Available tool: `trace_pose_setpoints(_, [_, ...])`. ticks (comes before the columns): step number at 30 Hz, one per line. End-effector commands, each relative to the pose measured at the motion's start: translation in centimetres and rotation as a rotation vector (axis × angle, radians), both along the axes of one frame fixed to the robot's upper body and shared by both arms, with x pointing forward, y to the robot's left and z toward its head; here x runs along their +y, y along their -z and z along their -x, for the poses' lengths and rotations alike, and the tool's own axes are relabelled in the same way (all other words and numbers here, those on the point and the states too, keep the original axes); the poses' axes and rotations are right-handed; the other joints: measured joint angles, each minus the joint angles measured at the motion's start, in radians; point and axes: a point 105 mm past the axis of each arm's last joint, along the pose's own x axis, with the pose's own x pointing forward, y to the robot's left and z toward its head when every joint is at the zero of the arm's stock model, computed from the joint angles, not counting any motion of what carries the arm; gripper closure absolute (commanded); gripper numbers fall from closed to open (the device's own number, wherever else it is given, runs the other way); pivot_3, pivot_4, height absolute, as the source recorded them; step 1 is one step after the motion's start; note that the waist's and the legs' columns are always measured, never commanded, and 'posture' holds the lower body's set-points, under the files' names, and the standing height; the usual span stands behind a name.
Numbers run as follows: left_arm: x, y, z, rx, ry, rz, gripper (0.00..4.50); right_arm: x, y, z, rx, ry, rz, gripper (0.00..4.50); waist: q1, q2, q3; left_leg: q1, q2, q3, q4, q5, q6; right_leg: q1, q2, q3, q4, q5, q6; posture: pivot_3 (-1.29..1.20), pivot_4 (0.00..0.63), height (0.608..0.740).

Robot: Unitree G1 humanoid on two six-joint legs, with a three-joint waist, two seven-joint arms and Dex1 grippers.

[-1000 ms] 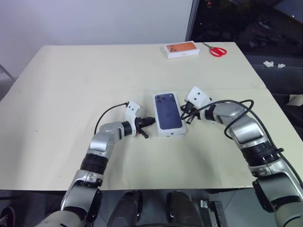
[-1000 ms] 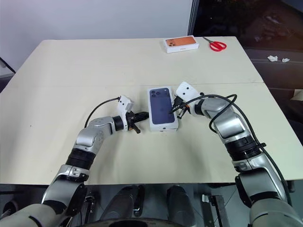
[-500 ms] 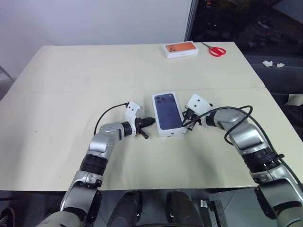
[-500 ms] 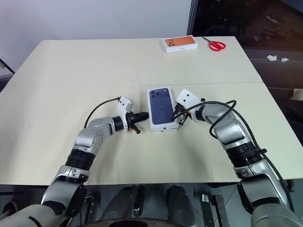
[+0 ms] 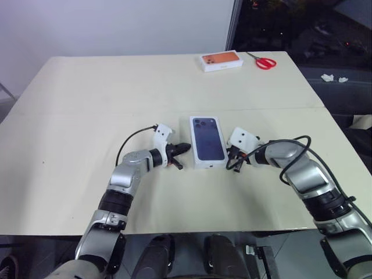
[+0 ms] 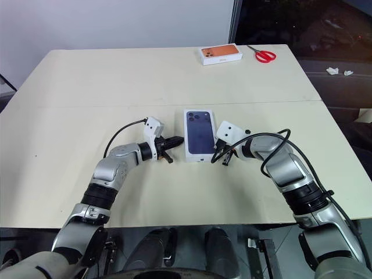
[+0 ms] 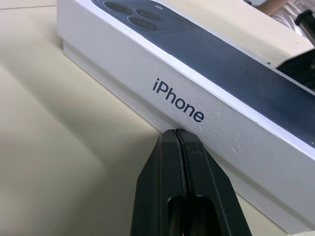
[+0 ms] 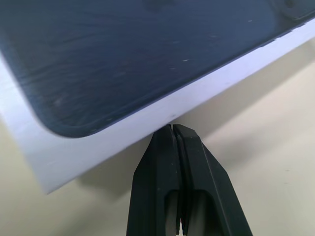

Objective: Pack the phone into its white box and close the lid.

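The white box lies mid-table, lid on, its navy phone print facing up. I see the left gripper and right gripper flanking its long sides, fingers together, holding nothing. I judge even sideways pressure best; the table offers open room.
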Motion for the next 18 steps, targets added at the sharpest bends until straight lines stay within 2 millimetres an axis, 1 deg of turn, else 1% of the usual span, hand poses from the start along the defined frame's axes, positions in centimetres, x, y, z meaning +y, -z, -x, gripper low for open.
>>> trace_pose_setpoints(1, [0.9, -0.8, -0.2, -0.041, -0.022, 0.000, 4.50, -0.8, -1.4, -0.8, -0.056, 0.017, 0.022, 4.44, 0.000, 0.000, 0.000, 0.000, 0.000, 0.000, 0.000, 0.000, 0.000, 0.000, 0.000, 0.000, 0.000, 0.000, 0.000, 0.00, 0.150, 0.740])
trace_pose_setpoints(3, [1.7, -1.0, -0.4, -0.043, -0.045, 0.005, 4.50, -1.2, -2.1, -1.1, -0.067, 0.034, 0.000, 4.44, 0.000, 0.000, 0.000, 0.000, 0.000, 0.000, 0.000, 0.000, 0.000, 0.000, 0.000, 0.000, 0.000, 0.000, 0.000, 0.00, 0.150, 0.740])
trace_pose_setpoints(5, [2.5, -1.4, -0.6, -0.057, -0.067, 0.005, 4.50, -1.5, -3.8, -1.7, -0.086, 0.063, -0.082, 4.44, -0.001, 0.000, 0.000, 0.000, 0.000, 0.000, 0.000, 0.000, 0.000, 0.000, 0.000, 0.000, 0.000, 0.000, 0.000, 0.00, 0.150, 0.740])
trace_pose_setpoints(7, [3.2, -3.4, -1.3, -0.094, -0.101, 0.054, 4.50, -1.9, -6.6, -3.0, -0.168, 0.109, -0.184, 4.44, -0.002, 0.000, 0.000, 0.000, 0.000, 0.000, 0.000, 0.000, 0.000, 0.000, 0.000, 0.000, 0.000, 0.000, 0.000, 0.00, 0.150, 0.740])
trace_pose_setpoints(8, [3.1, -4.6, -1.8, -0.117, -0.118, 0.092, 4.50, -1.9, -7.6, -3.6, -0.198, 0.135, -0.232, 4.44, -0.002, 0.000, 0.000, 0.000, 0.000, 0.000, 0.000, 0.000, 0.000, 0.000, 0.000, 0.000, 0.000, 0.000, 0.000, 0.00, 0.150, 0.740])
trace_pose_setpoints(9, [2.9, -5.5, -2.2, -0.130, -0.132, 0.125, 4.50, -1.7, -8.3, -4.0, -0.215, 0.146, -0.263, 4.44, -0.001, 0.000, 0.000, 0.000, 0.000, 0.000, 0.000, 0.000, 0.000, -0.001, 0.000, 0.000, 0.001, 0.000, 0.000, 0.00, 0.150, 0.740])
trace_pose_setpoints(11, [2.3, -6.3, -2.6, -0.141, -0.133, 0.152, 4.50, -1.2, -8.7, -4.4, -0.224, 0.149, -0.293, 4.44, 0.003, -0.001, 0.000, 0.000, 0.000, 0.000, 0.000, 0.000, -0.001, -0.001, 0.000, 0.000, 0.001, 0.000, 0.000, 0.00, 0.150, 0.740])
trace_pose_setpoints(13, [0.8, -7.1, -2.9, -0.154, -0.106, 0.170, 4.50, 0.0, -8.8, -4.7, -0.218, 0.134, -0.326, 4.44, 0.004, -0.001, 0.000, 0.000, 0.000, -0.002, 0.000, 0.000, -0.001, 0.000, 0.000, -0.002, 0.000, 0.000, 0.000, 0.00, 0.150, 0.740])
trace_pose_setpoints(15, [-0.9, -7.5, -3.0, -0.158, -0.072, 0.178, 4.50, 1.2, -8.1, -4.8, -0.211, 0.104, -0.301, 4.44, 0.003, -0.001, 0.000, 0.000, -0.001, -0.001, 0.000, 0.001, -0.003, 0.001, -0.001, -0.001, -0.001, 0.000, 0.000, 0.00, 0.150, 0.740])
trace_pose_setpoints(18, [-2.6, -6.8, -2.8, -0.160, -0.027, 0.143, 4.50, 1.9, -6.4, -4.5, -0.182, 0.082, -0.270, 4.44, 0.000, -0.001, 0.000, 0.000, -0.002, 0.001, 0.001, 0.003, -0.005, 0.001, -0.001, 0.000, 0.000, 0.000, 0.000, 0.00, 0.150, 0.740])
